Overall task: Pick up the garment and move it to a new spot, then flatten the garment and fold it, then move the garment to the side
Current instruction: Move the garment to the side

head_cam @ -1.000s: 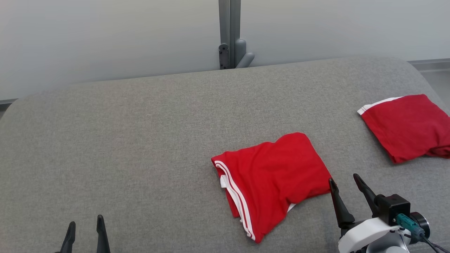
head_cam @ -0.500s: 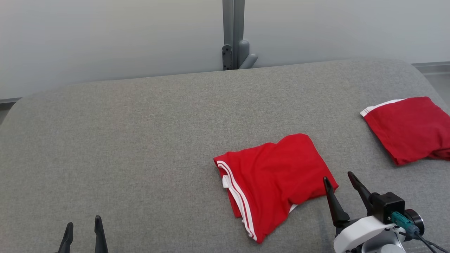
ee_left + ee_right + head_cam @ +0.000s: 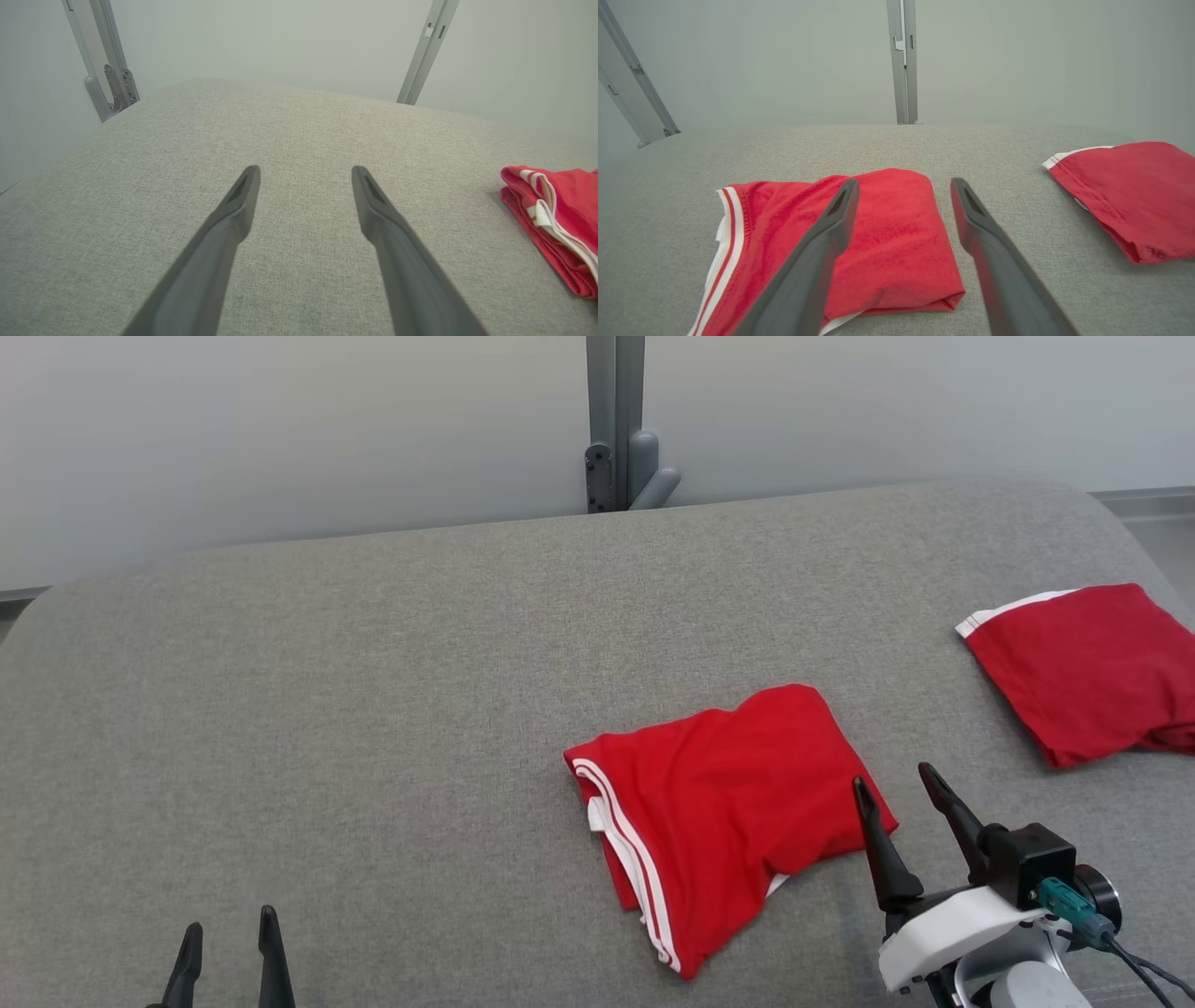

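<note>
A folded red garment (image 3: 724,812) with white stripes along its left edge lies on the grey padded table (image 3: 373,709); the right wrist view shows it too (image 3: 887,233), and its striped edge reaches into the left wrist view (image 3: 556,219). My right gripper (image 3: 894,782) stands open at the garment's right corner, its left finger over the cloth edge, holding nothing. My left gripper (image 3: 229,933) is open low at the left, well away from the garment, with bare table between its fingers (image 3: 243,196).
A second folded red garment (image 3: 1088,667) with a white hem lies at the table's right edge, also in the right wrist view (image 3: 1129,196). A grey metal post (image 3: 611,425) with a bracket stands behind the table against a pale wall.
My right gripper has moved up and left, closer to the garment's right corner. The camera has shifted slightly. The garments and the left gripper stay put.
</note>
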